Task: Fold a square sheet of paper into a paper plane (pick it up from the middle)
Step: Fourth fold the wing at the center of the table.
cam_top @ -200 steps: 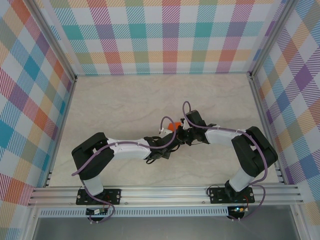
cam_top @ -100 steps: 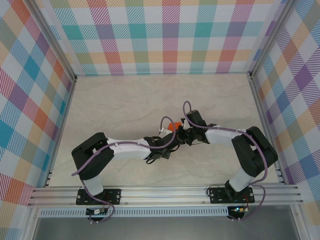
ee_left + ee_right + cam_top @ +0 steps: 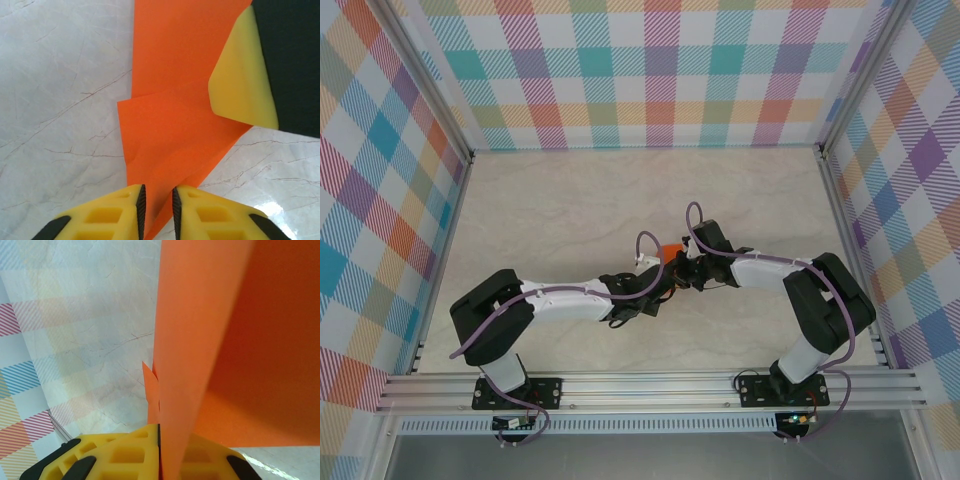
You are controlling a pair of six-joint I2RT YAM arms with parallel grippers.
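**Orange paper between the two tools at mid-desk**

On your left, the left arm reaches from its base toward the middle of the marbled desk (image 3: 570,200). The left tool (image 3: 158,192) has its yellow fingers standing close together with a narrow slot between them. The lower tip of the orange paper (image 3: 175,130) shows in that slot, but you cannot tell whether the pads press on it. The paper is folded, one layer lying over another with a crease slanting across it. From above, you see it as a small orange patch between the two tools, near the desk's middle. On your right, the right tool (image 3: 160,432) is clamped on the paper, which rises edge-on from between its yellow fingers. In the left wrist view, one of those fingers (image 3: 242,82) lies against the sheet's upper right part.
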